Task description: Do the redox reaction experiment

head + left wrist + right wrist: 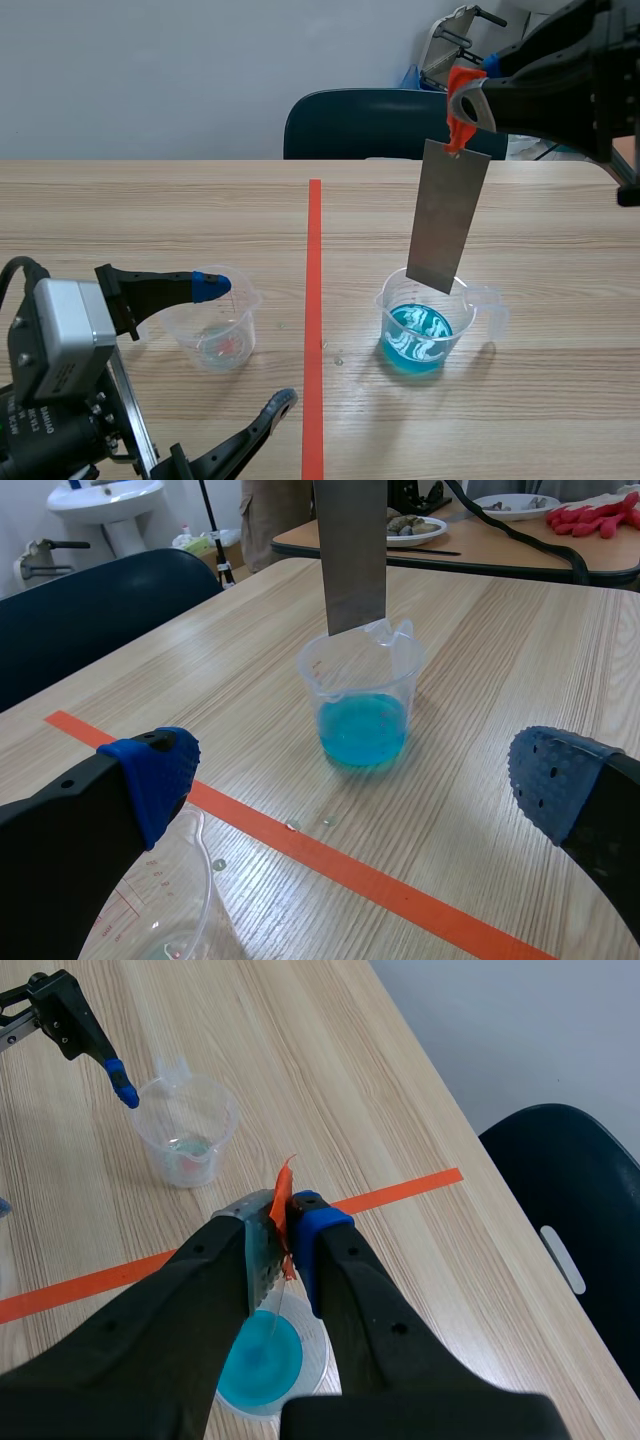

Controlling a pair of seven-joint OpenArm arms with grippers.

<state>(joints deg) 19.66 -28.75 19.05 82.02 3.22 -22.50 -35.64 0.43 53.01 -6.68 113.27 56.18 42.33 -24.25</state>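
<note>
Left gripper point(355, 785): spread wide and holding nothing, low at the table's near edge, one blue pad point(212, 285) at the rim of the small cup point(220, 335).
Small cup: clear plastic, with what seems a thin film of liquid and a reddish trace at the bottom.
Tape line point(314, 300): orange-red, running between the two cups.
Blue cup point(425, 335): clear and spouted, holding a shallow pool of bright blue liquid.
Metal strip point(448, 215): hangs upright over the blue cup, lower edge near rim level, above the liquid.
Strip, handling: likely thin, stiff and light. Its smooth faces could slip, so the orange tab at the top end is the place to pinch.
Strip, look: dull grey, flat, a long plain rectangle.
Right gripper point(285, 1225): clenched on the orange tab above the strip, high above the cup.
Chair point(370, 125): dark blue, behind the table.
</note>
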